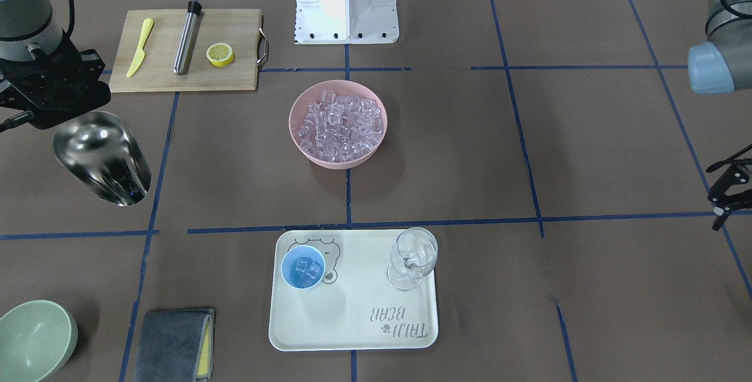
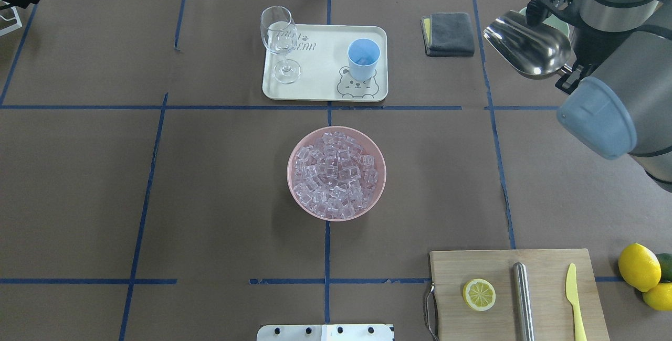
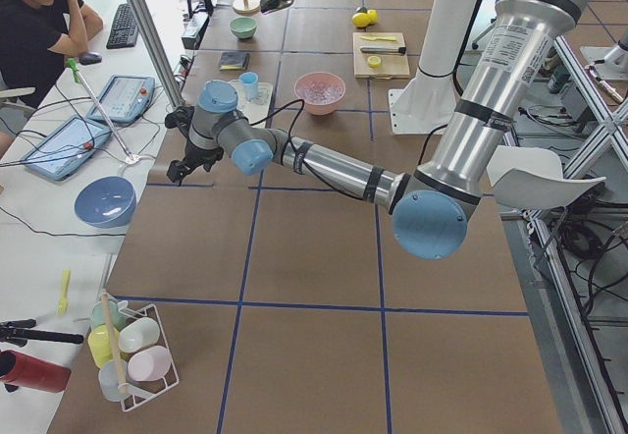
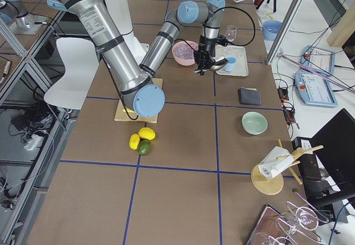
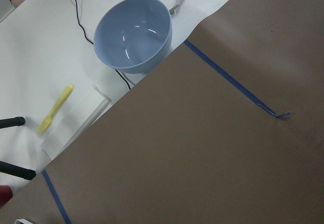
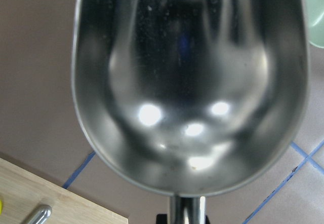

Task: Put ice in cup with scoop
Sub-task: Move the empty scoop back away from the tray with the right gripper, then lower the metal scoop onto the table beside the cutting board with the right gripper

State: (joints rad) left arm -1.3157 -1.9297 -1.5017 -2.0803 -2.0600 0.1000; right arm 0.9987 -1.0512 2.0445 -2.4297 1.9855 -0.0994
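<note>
My right gripper (image 1: pixel 56 106) is shut on the thin handle of the steel scoop (image 1: pixel 101 157), held in the air at the table's right side, far from the tray. The scoop's bowl (image 6: pixel 190 82) is empty. The light-blue cup (image 1: pixel 302 267) stands upright on the white tray (image 1: pixel 352 323) with a few ice cubes in it; it also shows in the overhead view (image 2: pixel 363 59). Many ice cubes (image 2: pixel 336 173) fill the pink bowl (image 2: pixel 296 147) at the table's middle. My left gripper (image 1: pixel 727 185) is open and empty at the table's far left edge.
A clear wine glass (image 1: pixel 413 257) stands on the tray beside the cup. A cutting board (image 2: pixel 517 299) holds a lemon half, a steel cylinder and a yellow knife. A grey cloth (image 2: pixel 448 33) and a pale-green bowl (image 1: pixel 32 338) lie near the scoop. A blue bowl (image 5: pixel 132 34) sits off the mat.
</note>
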